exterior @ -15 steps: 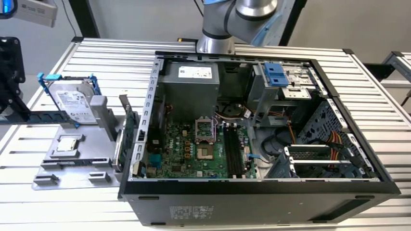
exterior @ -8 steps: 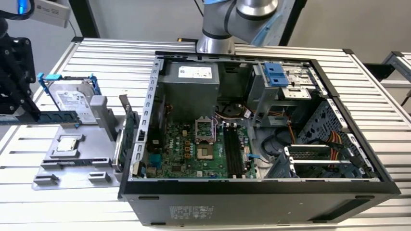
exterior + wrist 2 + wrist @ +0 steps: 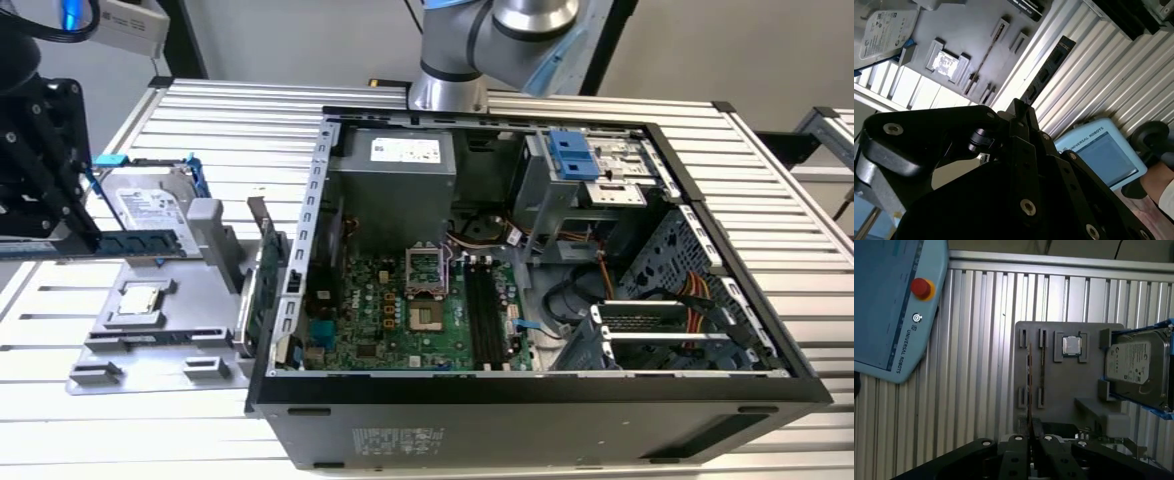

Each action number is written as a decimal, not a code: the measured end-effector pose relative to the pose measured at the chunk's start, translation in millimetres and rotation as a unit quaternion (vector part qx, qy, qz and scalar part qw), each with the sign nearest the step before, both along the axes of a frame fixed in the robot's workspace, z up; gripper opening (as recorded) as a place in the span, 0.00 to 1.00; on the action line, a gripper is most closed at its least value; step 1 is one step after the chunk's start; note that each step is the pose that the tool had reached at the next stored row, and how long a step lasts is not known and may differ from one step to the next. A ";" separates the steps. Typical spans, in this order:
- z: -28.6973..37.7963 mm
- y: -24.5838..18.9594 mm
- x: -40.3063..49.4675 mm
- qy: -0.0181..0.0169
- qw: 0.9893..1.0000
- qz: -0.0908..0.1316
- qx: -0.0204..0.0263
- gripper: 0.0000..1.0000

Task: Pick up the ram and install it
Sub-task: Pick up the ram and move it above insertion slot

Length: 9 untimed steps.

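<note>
Black sheet-steel desktop computer case (image 3: 534,430) lies open on a ribbed aluminium table (image 3: 240,120), its green motherboard (image 3: 387,310) and long black memory slots (image 3: 483,320) exposed. To the exterior view's left of the case, a grey moulded fixture plate (image 3: 147,345) carries a silver hard drive (image 3: 140,205) in a blue frame and a small square processor chip (image 3: 140,300). The black gripper (image 3: 67,243) appears clamped around the middle of the ram (image 3: 134,243), a thin blue-green stick held in the air above the plate, well apart from the slots. The stick looks light and stiff yet fragile. Its flat faces near the middle and its plain long edge seem the safest hold, clear of the contacts.
</note>
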<state>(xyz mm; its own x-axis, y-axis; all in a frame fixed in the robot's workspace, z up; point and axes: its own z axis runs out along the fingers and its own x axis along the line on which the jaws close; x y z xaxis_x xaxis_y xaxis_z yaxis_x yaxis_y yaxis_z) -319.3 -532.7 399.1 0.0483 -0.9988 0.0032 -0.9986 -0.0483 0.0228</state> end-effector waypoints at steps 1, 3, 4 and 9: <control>0.0 0.0 1.6 0.000 1.000 0.001 0.000 0.00; 0.0 0.0 4.3 0.000 1.000 0.002 0.000 0.00; 0.0 0.1 5.5 0.000 1.000 0.002 0.000 0.00; -0.1 0.1 11.0 0.000 1.000 0.004 0.000 0.00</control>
